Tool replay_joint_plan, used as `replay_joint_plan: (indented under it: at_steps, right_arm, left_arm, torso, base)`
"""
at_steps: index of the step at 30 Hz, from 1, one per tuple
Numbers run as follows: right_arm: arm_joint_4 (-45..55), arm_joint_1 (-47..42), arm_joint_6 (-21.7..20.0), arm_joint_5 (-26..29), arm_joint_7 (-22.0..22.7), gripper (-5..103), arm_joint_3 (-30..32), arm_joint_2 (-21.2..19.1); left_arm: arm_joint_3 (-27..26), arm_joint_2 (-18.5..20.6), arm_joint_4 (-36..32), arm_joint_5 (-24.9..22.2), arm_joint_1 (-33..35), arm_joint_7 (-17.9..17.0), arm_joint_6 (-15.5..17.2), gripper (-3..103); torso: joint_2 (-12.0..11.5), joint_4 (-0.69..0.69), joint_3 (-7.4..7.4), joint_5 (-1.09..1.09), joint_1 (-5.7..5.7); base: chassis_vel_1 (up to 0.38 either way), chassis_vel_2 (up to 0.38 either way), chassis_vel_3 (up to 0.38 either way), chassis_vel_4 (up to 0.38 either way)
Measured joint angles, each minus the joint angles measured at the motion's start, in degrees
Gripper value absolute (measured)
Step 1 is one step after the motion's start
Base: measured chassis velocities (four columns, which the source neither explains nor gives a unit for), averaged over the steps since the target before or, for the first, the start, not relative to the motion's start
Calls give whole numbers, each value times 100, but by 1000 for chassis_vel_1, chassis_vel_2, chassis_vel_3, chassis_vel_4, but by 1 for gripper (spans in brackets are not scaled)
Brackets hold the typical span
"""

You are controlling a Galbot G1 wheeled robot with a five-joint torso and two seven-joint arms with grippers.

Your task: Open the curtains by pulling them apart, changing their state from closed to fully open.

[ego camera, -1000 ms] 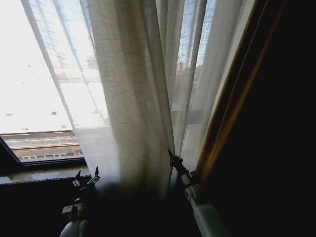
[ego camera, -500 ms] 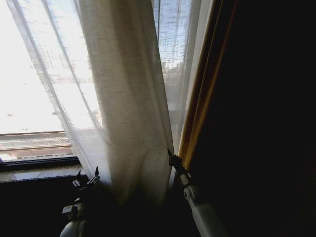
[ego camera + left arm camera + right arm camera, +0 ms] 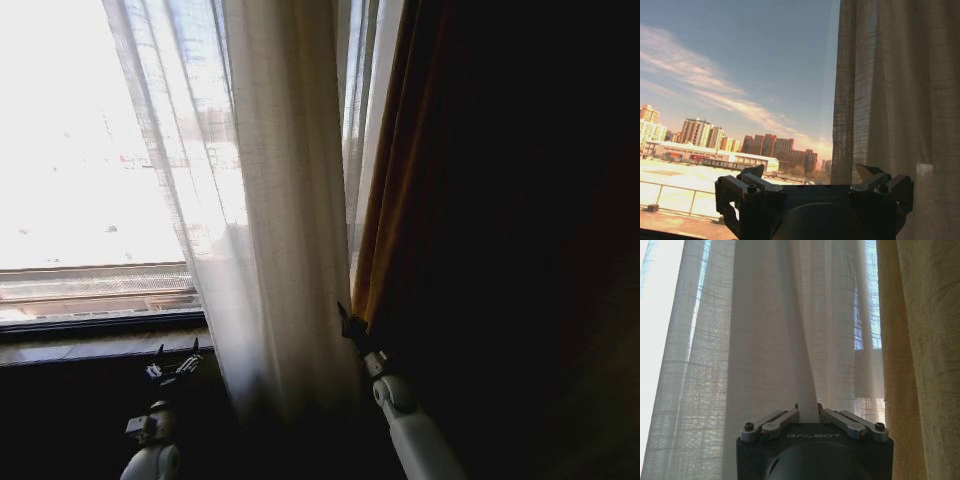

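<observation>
The curtains (image 3: 285,230) hang as sheer cream pleated panels, gathered into a bunch in the middle of the head view, with bare window to their left. My right gripper (image 3: 346,322) is low at the bunch's right edge, beside the dark drape. In the right wrist view it (image 3: 808,411) is shut on a narrow fold of the curtains (image 3: 765,340). My left gripper (image 3: 176,364) is low in front of the window sill, left of the fabric and apart from it. Its fingers (image 3: 752,174) stand open with nothing between them, and the curtains (image 3: 895,100) hang off to one side.
A dark opaque drape with an orange-brown edge (image 3: 385,200) hangs just right of the sheer fabric, seen as yellow cloth (image 3: 915,340) in the right wrist view. A window sill (image 3: 90,345) runs along the lower left, with bright glass (image 3: 80,150) above it.
The whole head view has shifted, so the camera moved. The sheer fabric is bunched tighter against the dark drape, and more bare window shows at the left. Both grippers keep their places in the picture.
</observation>
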Motion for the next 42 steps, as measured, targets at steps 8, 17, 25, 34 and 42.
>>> replay_joint_plan:
  at_steps: [8,17,25,34,42]
  right_arm:
    - [25,-16,-12,8,-3,0,27,-29]
    - [28,-48,112,64,48,0,-12,-29]
    - [34,-53,207,25,121,-2,-31,-29]
    - [112,-130,267,-322,170,0,-64,-61]
    - [233,-203,253,-304,100,-1,-81,-74]
  left_arm:
    - [4,-1,0,0,0,0,0,100]
    - [5,-1,0,0,0,1,0,100]
    - [9,-4,-1,0,0,5,0,100]
    - [2,-1,0,0,0,1,0,100]
    - [6,-2,0,0,0,2,0,100]
  torso:
    - [0,-1,0,0,0]
    - [0,0,0,0,0]
    - [0,-2,0,3,-1]
    - [1,1,0,0,-1]
    - [0,-2,0,1,0]
  base:
    - [-133,-113,119,112]
    - [-235,-215,217,211]
    - [-134,-124,122,132]
    - [15,18,-18,-20]
    - [0,0,0,0]
